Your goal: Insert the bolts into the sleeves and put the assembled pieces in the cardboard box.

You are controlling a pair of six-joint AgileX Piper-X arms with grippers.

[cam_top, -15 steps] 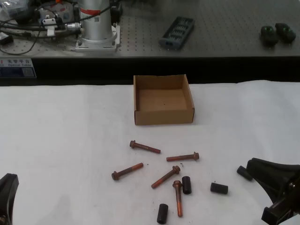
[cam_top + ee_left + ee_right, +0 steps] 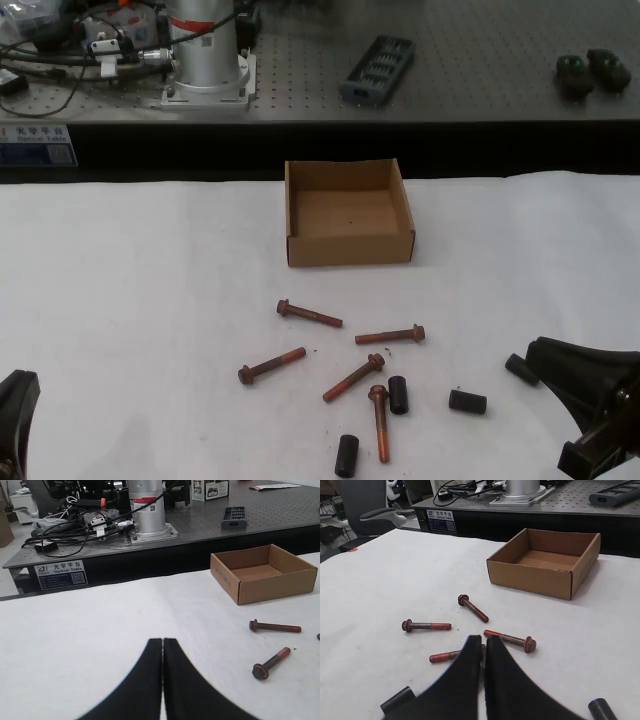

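The left gripper (image 2: pixel 162 641) is clenched on nothing, its two black fingers pressed flat together, at the near left corner of the table (image 2: pixel 130 300). The right gripper (image 2: pixel 483 639) is closed the same way, holding nothing, at the near right corner

Just beside the right gripper, toward the table's middle, lies the outer sleeve (image 2: pixel 518 367); the two do not touch. Further in, the right sleeve (image 2: pixel 467 402) lies with its long axis across the table. The middle sleeve (image 2: pixel 398 394) has its axis running from near edge to far edge, just beside the head of the near bolt (image 2: pixel 380 425). That bolt lies along the same line, head toward the far edge and tip toward the near edge. The near sleeve (image 2: pixel 347 455) is left of its tip, closest to the near edge

The middle bolt (image 2: pixel 353 378) lies on a diagonal, head far-right and tip near-left. The left bolt (image 2: pixel 271 366) is also diagonal, with its head near-left and its tip far-right. The far-right bolt (image 2: pixel 390 335) lies across the table, head toward the right edge. The far-left bolt (image 2: pixel 309 314) lies almost across it, head toward the left edge. All bolts and sleeves lie separate on the white cover

The cardboard box (image 2: pixel 350 250) stands open-topped beyond them, toward the far edge, midway between the left and right edges
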